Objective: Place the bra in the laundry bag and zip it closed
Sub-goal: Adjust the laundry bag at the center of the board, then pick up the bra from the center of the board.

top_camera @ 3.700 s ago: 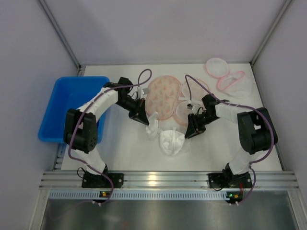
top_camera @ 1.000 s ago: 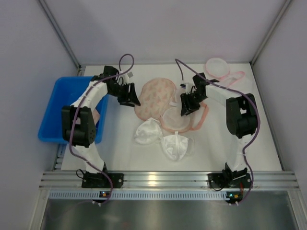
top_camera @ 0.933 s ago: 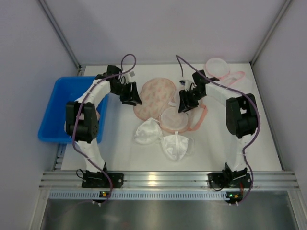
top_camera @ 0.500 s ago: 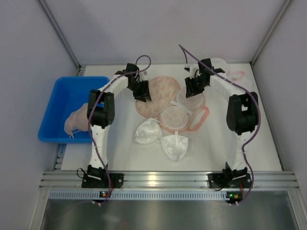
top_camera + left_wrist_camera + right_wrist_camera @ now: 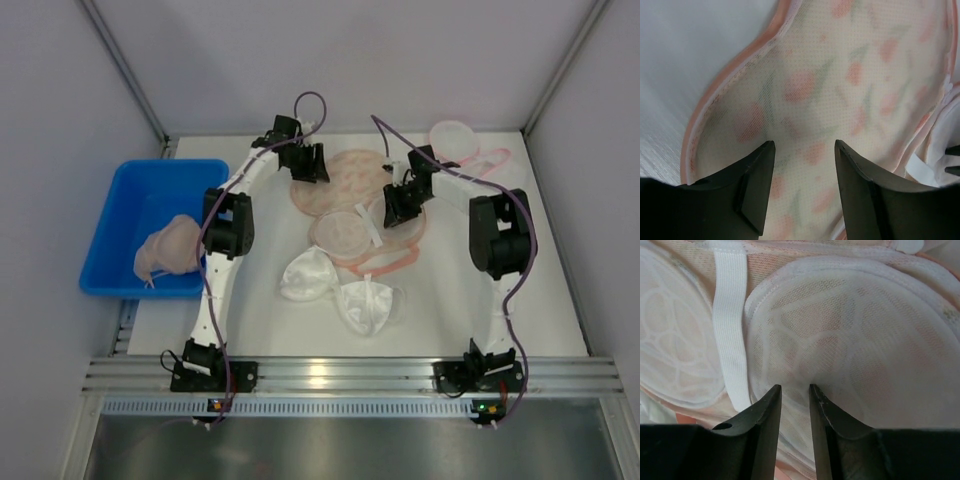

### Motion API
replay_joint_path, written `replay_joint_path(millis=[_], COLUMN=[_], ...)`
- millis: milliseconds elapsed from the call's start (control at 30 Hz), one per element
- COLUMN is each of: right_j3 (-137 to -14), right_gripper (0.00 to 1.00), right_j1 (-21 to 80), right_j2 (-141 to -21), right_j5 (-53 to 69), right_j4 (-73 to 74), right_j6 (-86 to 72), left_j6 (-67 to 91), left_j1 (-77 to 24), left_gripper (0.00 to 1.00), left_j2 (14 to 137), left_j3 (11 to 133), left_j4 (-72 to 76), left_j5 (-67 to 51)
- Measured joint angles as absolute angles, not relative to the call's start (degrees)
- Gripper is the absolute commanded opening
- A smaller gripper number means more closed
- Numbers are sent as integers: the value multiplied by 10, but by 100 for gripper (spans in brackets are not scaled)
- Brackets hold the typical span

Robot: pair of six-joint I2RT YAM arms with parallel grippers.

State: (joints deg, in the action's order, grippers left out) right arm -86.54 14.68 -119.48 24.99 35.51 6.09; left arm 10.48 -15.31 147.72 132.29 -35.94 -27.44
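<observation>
While the bra (image 5: 362, 300) lies loose on the table (image 5: 500, 300), the left gripper (image 5: 306, 163) and right gripper (image 5: 394, 206) sit on the laundry bag (image 5: 345, 180), likely spreading it. Left wrist: fingers (image 5: 752, 190) wide apart over flowered mesh, empty. Right wrist: fingers (image 5: 765, 430) narrowly parted on its white mesh dome, holding nothing.

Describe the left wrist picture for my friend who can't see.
The left hand hangs open, its two black fingers over a cream mesh laundry bag with pink flowers and a pink edge. Bare table shows upper left.
</observation>
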Motion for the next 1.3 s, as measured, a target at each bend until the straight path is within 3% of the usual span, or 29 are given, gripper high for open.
replay_joint_path(millis=[200,433,600,700,933,1300], right_j3=[-845,-802,-733,-668,-550,-543], right_gripper=[48,68,67,64,64,60], right_j1=[182,173,121,120,141,226], right_j2=[-1195,-1122,-964,-906,-934,-934], right_j5=[322,337,347,368,389,395], right_j4=[326,345,373,388,425,426], right_j6=[-38,-65,-46,-29,5,35], left_j6=[89,36,-12,-35,-83,-155], left_j1=[-148,-123,-118,-122,-126,-176], left_gripper=[57,58,58,58,58,60], left_j2=[1442,1198,1008,957,957,957], left_j3=[1272,1006,870,817,731,691], left_j4=[-343,-349,-357,-364,-413,-448], left_j5=[-269,-271,-281,-291,-309,-321])
